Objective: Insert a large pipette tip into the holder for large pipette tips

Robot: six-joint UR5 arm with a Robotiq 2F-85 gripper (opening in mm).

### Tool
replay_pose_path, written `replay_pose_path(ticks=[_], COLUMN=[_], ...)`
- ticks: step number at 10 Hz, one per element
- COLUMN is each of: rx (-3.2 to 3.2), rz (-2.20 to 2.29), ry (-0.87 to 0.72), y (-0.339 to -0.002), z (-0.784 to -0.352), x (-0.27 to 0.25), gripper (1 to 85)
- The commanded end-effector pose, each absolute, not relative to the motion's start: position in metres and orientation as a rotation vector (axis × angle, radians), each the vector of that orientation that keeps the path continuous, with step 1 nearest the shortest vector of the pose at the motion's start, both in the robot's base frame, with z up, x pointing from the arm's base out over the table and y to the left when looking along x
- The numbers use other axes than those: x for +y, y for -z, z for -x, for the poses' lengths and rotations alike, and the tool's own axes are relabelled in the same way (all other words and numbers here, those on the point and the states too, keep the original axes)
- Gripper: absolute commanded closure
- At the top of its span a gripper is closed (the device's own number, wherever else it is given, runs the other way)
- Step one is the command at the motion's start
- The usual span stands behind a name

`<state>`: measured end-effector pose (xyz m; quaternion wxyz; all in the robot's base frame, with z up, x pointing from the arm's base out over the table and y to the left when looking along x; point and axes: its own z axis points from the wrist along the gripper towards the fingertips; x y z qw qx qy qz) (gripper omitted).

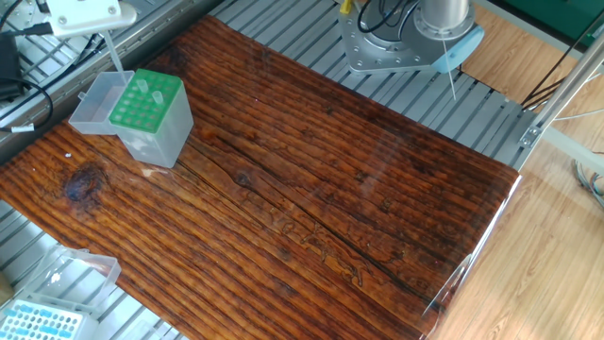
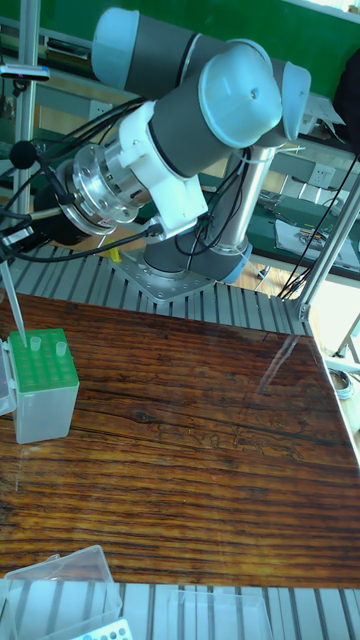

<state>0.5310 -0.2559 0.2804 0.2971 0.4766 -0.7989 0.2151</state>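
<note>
The holder for large pipette tips (image 1: 143, 102) stands at the table's far left, a clear box with a green rack and its lid (image 1: 97, 109) hinged open to the left. Two tips stand upright in the rack. My gripper (image 1: 102, 30) is at the top left, above and behind the holder, shut on the large pipette tip (image 1: 112, 52). The tip hangs down with its point over the rack's back-left edge. In the tall fixed view the large pipette tip (image 2: 12, 295) slants down to the holder (image 2: 42, 372); the fingers are off the left edge there.
A smaller box with a light blue rack (image 1: 40, 323) and its open clear lid (image 1: 83, 268) sit at the near left corner. Black cables (image 1: 21, 68) lie left of the holder. The arm's base (image 1: 401, 42) is bolted behind the table.
</note>
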Motion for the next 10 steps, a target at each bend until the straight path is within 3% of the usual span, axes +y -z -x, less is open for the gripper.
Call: replay_pose_path(ticks=[1,10], rx=[-2.115,-2.146], rz=[-1.276,-1.279], ry=[-0.571,-0.509], y=[-0.277,-0.269], z=[-0.529,-0.526], x=[-0.260,-0.250], gripper=[84.7,84.7])
